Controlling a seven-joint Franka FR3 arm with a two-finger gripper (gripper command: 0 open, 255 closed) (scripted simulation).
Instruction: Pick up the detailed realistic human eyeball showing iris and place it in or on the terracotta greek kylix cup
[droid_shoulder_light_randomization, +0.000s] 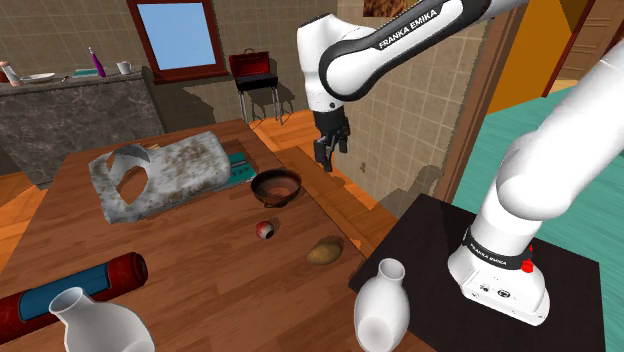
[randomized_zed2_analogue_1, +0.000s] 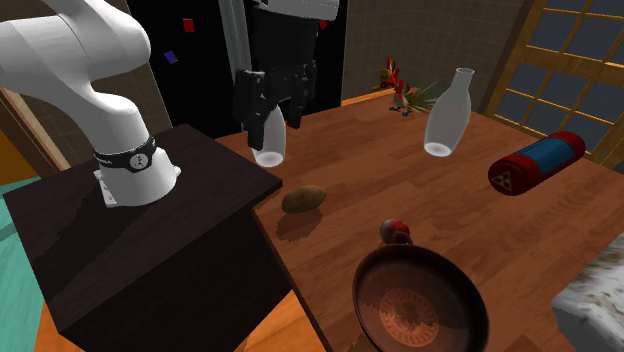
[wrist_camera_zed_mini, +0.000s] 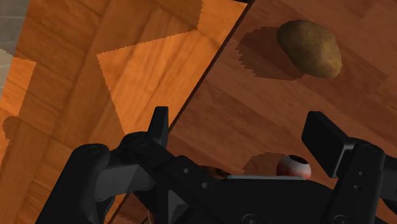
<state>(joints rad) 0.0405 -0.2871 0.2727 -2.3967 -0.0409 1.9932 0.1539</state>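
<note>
The black gripper (droid_shoulder_light_randomization: 331, 153) (randomized_zed2_analogue_1: 275, 120) (wrist_camera_zed_mini: 242, 130) hung in the air with its fingers (wrist_camera_zed_mini: 159, 127) spread wide and nothing between them. It was raised above the edge of the wooden table (droid_shoulder_light_randomization: 200, 270), where the tabletop meets the orange floor (wrist_camera_zed_mini: 76, 95) in the wrist view. The eyeball (droid_shoulder_light_randomization: 264, 229) (randomized_zed2_analogue_1: 394, 232) (wrist_camera_zed_mini: 293, 167), white with red veining and a dark iris, lay on the table below the gripper, untouched by it. In the shoulder view it sat just nearer than the brown kylix cup (droid_shoulder_light_randomization: 276, 187) (randomized_zed2_analogue_1: 420, 300), close to the cup but apart from it. A potato (droid_shoulder_light_randomization: 325, 251) (randomized_zed2_analogue_1: 303, 199) (wrist_camera_zed_mini: 310, 48) lay to the shoulder view's right of the eyeball and a little nearer. A white vase (droid_shoulder_light_randomization: 382, 305) (randomized_zed2_analogue_1: 268, 150) stood by the black stand (droid_shoulder_light_randomization: 560, 300), and a second white vase (droid_shoulder_light_randomization: 90, 320) (randomized_zed2_analogue_1: 448, 112) stood at the near left corner. Beside that vase lay a red and blue roll (droid_shoulder_light_randomization: 70, 295) (randomized_zed2_analogue_1: 537, 163). A mottled grey block (droid_shoulder_light_randomization: 160, 175) rested left of the cup.
</note>
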